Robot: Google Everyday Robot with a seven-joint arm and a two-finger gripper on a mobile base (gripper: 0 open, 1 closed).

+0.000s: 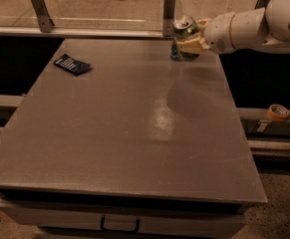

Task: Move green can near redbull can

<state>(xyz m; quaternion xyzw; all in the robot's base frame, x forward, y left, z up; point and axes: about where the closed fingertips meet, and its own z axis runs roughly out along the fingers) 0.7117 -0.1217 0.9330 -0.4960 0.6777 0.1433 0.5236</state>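
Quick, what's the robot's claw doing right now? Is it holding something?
The claw is closed, holding the green can over the far right corner of the table.

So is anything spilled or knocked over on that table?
Nothing stands out. The gripper holds the green can roughly upright near the far right corner of the table, and no spill shows. A dark packet lies flat toward the far left.
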